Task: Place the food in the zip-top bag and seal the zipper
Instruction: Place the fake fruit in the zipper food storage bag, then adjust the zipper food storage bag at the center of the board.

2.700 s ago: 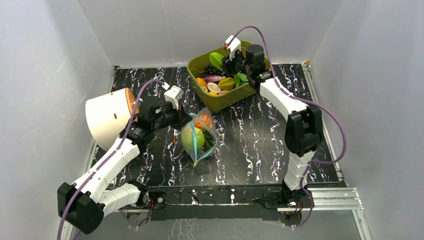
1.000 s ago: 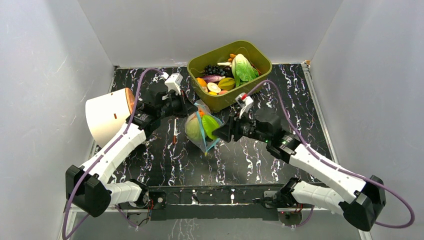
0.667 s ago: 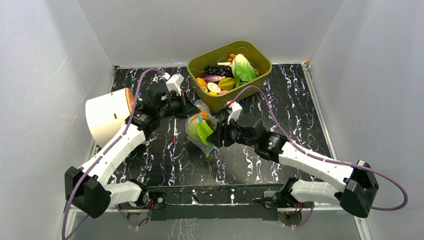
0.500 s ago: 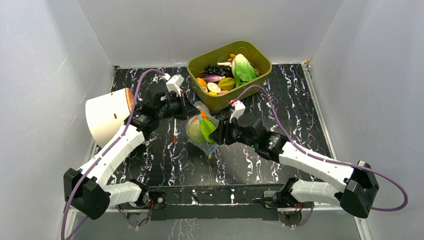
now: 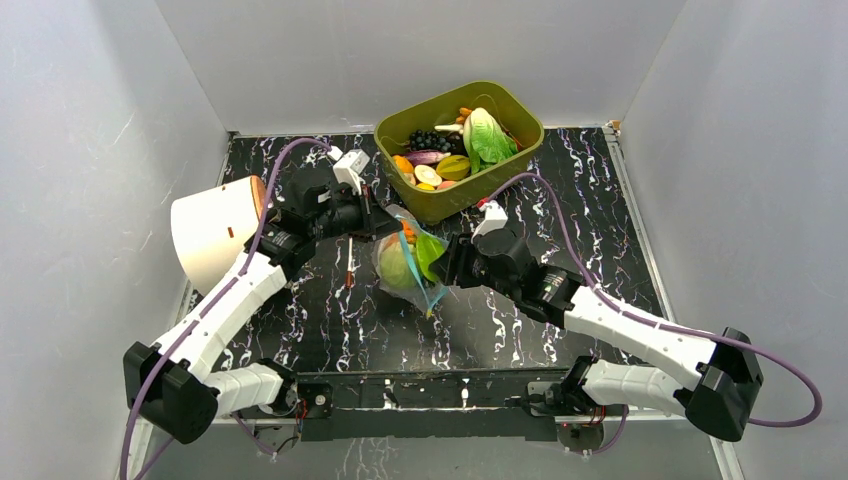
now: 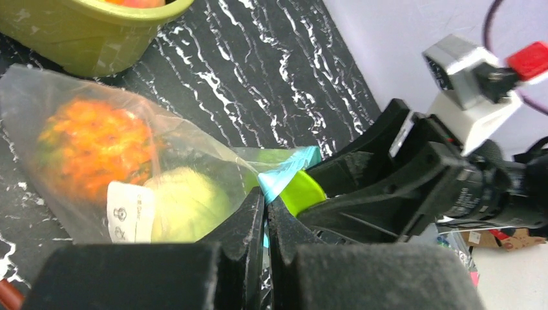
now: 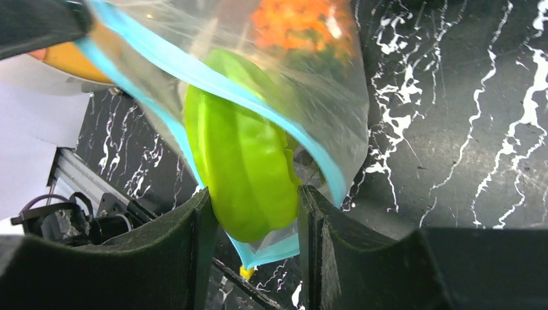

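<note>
Right end effector [image 5: 442,262] above black white-veined tabletop [image 5: 500,335], pale grey walls [image 5: 400,50] around.

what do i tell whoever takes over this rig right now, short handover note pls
Left gripper: shut, pinching the zipper at one end, holding the zip-top bag open.
Right gripper: gripping a green food piece, which sits partway through the bag's mouth.
Done: an orange pineapple and a pale-green cabbage are inside the bag.
Left: drop the green piece in, pull the right gripper out, then seal the zipper, which is unsealed.
More food lies in the olive tub at the far side.
</note>
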`<action>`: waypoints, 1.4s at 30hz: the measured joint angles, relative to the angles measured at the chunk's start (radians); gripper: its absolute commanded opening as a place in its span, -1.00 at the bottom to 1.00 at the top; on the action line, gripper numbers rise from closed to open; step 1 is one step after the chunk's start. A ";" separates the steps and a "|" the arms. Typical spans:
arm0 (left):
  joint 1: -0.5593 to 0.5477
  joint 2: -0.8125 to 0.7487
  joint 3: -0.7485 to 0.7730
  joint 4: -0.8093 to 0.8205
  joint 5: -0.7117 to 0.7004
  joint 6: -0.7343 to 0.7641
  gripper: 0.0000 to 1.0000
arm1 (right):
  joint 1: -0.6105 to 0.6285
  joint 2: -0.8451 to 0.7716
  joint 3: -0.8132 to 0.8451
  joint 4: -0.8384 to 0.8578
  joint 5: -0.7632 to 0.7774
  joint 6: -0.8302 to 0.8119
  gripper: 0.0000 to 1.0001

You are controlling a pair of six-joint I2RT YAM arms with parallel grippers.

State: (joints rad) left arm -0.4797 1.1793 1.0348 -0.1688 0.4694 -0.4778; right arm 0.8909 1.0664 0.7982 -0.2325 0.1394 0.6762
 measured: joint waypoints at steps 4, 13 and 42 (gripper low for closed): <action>0.000 -0.020 -0.002 0.044 0.033 -0.035 -1.00 | 0.000 0.014 0.006 -0.037 0.032 0.034 -0.17; 0.000 -0.029 -0.038 0.127 0.072 -0.106 -1.00 | 0.004 0.028 0.056 -0.118 0.073 0.078 0.40; 0.000 -0.057 -0.040 0.109 0.068 -0.094 -1.00 | 0.005 -0.031 0.124 -0.211 0.117 -0.042 -1.00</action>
State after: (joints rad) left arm -0.4797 1.1221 0.9947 -0.0601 0.5369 -0.5720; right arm 0.8959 1.0355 0.9226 -0.4431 0.2565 0.6342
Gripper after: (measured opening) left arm 0.010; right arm 0.010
